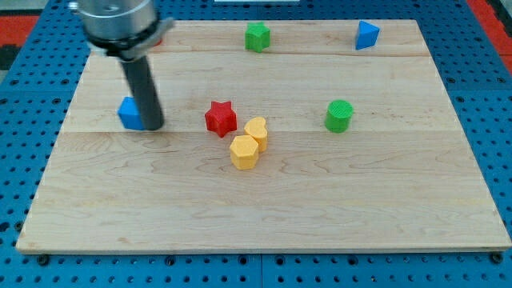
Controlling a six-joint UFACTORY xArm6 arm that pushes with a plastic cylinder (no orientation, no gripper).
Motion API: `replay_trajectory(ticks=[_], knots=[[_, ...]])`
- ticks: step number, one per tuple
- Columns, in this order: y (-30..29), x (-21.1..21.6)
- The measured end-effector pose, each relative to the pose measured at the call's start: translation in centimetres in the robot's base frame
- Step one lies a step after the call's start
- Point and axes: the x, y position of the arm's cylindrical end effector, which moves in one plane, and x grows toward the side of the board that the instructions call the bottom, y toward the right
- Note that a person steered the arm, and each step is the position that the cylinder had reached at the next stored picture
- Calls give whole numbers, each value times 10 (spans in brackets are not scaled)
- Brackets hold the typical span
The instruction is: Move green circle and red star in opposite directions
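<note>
While my tip (154,126) rests left of the red star (220,118), touching neither it nor the green circle (339,115), both pushes remain; no gripper exists.

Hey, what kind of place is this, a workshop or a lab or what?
Probably a robotics lab bench: a wooden board lies on blue perforated panels, with small coloured blocks like the red star scattered around, and my tip beside a blue block.

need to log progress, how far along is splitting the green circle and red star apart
Nothing looks done: red star and green circle sit mid-board. In hand: my tip is beside the blue block, at the star's left, not touching it. Both pushes remain.
</note>
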Motion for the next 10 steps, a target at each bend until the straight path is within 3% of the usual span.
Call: replay_trajectory(ticks=[2,4,6,7,8,9,10], knots=[[58,-2],[59,-9],[112,-64],[159,-49],[256,-31],[287,-23],[274,-31]])
